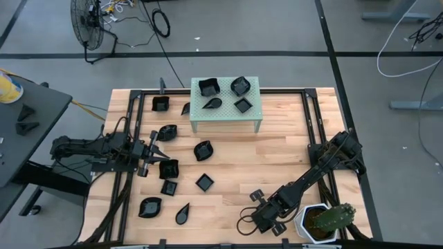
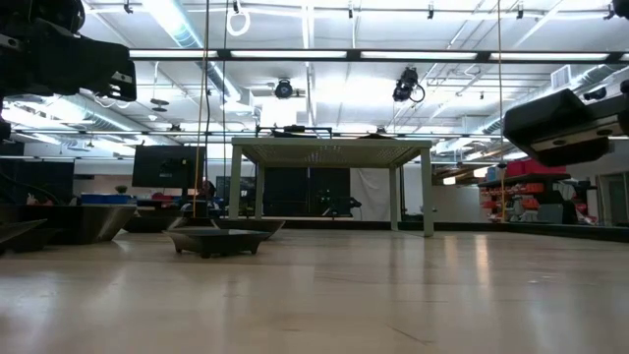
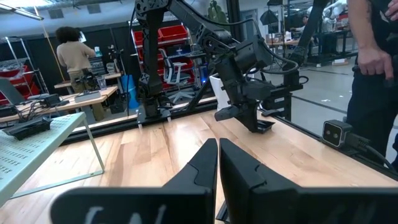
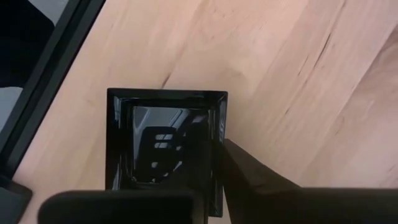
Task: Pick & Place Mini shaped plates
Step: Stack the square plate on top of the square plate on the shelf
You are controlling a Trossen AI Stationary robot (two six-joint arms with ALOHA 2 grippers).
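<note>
Several glossy black mini plates lie across the left half of the wooden table, and several more sit on top of the pale green stand. My left gripper is shut and holds nothing. It points toward the table's right, well above the tabletop. My right gripper is low near the table's near edge, shut on a square plate. My right gripper holds the square plate by one side wall. One finger comes from above on the outside of that wall; the other is lost against the dark inside. The plate stays level at the tabletop; whether it is lifted clear I cannot tell.
The white cactus pot stands right of my right gripper at the near right corner. Black rails frame the table. A person stands beyond the table's near edge. Bare wood lies between the stand and my right arm.
</note>
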